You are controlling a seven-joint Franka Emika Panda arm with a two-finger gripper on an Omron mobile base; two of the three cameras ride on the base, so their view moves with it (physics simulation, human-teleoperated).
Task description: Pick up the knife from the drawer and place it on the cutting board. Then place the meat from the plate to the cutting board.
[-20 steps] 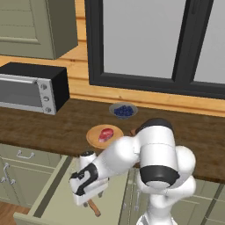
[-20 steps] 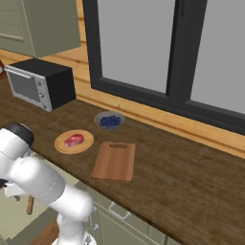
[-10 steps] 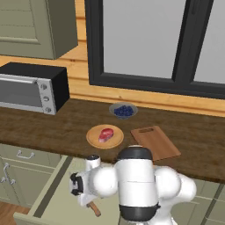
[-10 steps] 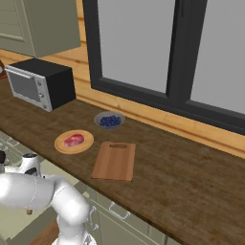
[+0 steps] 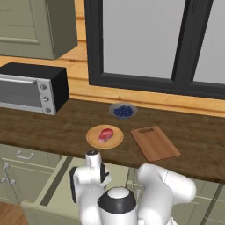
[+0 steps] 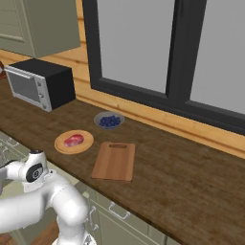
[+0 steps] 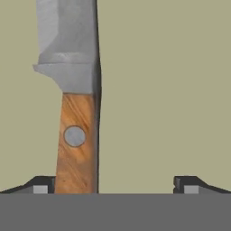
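In the hand view the knife lies flat on the pale green floor of the drawer, grey blade toward the top and brown wooden handle toward the bottom. My gripper is open low over it. The handle sits just inside the left fingertip, far from the other one. In the left base view my arm reaches down into the open drawer and hides the knife. On the counter the meat rests on the plate, left of the bare cutting board.
A glass bowl of blue berries stands behind the plate. A black and silver toaster oven sits at the counter's left end. Green drawer fronts with metal handles lie left of the open drawer.
The arm has folded down and the hand has dropped into the drawer over the knife, which the arm now hides in the left base view.
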